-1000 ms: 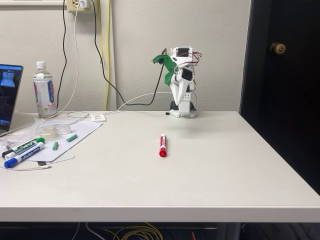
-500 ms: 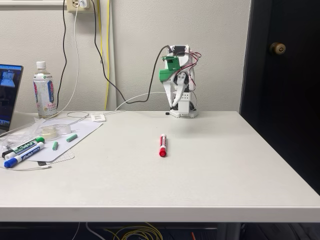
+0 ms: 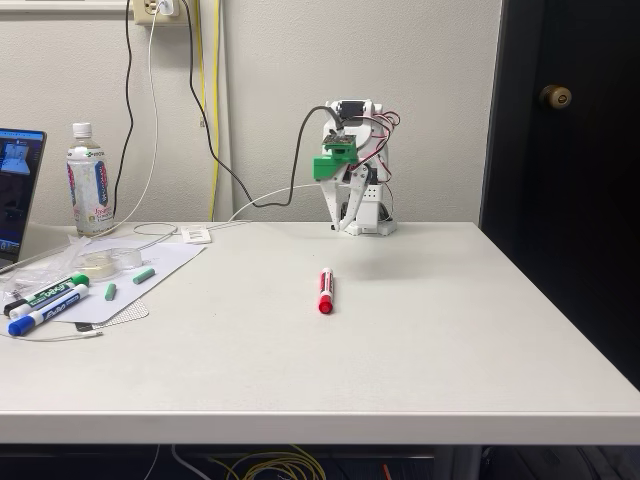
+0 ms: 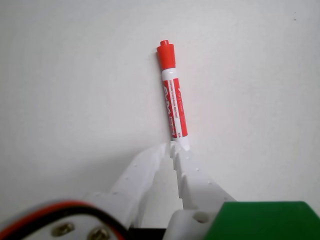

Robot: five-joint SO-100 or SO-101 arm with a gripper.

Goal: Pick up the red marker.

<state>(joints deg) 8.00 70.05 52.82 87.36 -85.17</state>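
Where the fixed view begins at its left edge, a laptop (image 3: 20, 190) shows part of its screen, and beside it a drink bottle (image 3: 88, 180) stands upright near the wall. In front of the bottle a green-capped marker (image 3: 52, 292) and a blue-capped marker (image 3: 44, 312) lie side by side on a white sheet (image 3: 165, 265), with two small green pieces just right of them. Cables hang down the wall from a socket at the top. Near the middle of the pale surface (image 3: 450, 340) lies the red marker (image 3: 325, 290), flat, its red cap toward the camera, well apart from the other markers. Behind it, at the far edge, the white and green arm (image 3: 352, 170) is folded, and its pincer (image 3: 344, 216) points down toward the surface, held above it. In the wrist view the pincer (image 4: 169, 148) has its two white jaws almost together at the tips, clenched on nothing, and the red marker (image 4: 172, 95) lies just ahead of them, cap pointing away. At the right stands a dark door (image 3: 560, 110) with a brass knob.
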